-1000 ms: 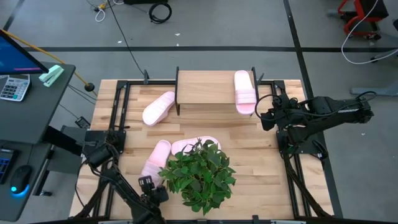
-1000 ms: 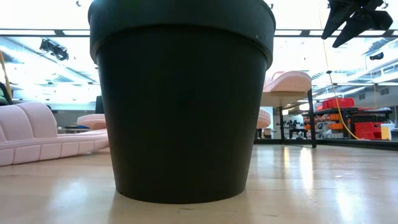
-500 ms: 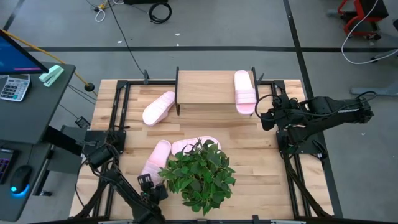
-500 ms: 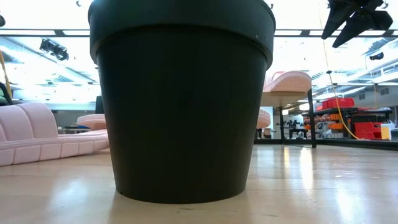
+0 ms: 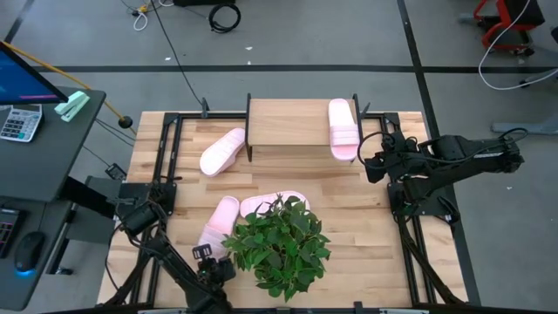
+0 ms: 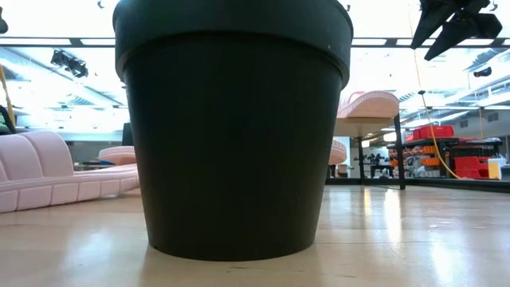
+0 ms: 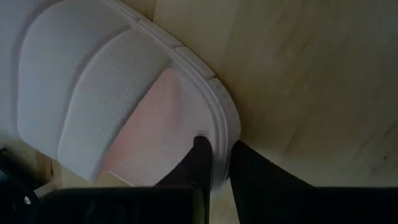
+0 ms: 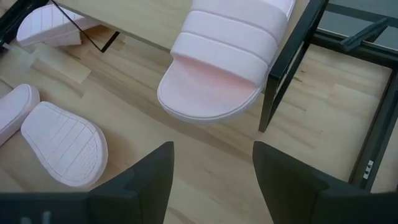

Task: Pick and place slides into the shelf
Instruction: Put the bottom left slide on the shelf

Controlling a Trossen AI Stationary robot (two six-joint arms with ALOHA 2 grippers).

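Wooden surface (image 5: 349,187) on a black frame, grey floor with cables around it, a desk with calculator (image 5: 19,122) off to one side. Potted plant (image 5: 279,244) is the landmark. Shelf (image 5: 292,122) sits beyond the plant at the surface's far edge; one slide (image 5: 343,128) lies on its top, another slide (image 5: 222,151) beside the shelf. Two slides (image 5: 253,209) lie touching the plant's leaves. Left tool (image 7: 214,168) by the plant, pinched narrow on the rim of one of them. Right tool (image 8: 211,177) near the shelf, wide, holding nothing.
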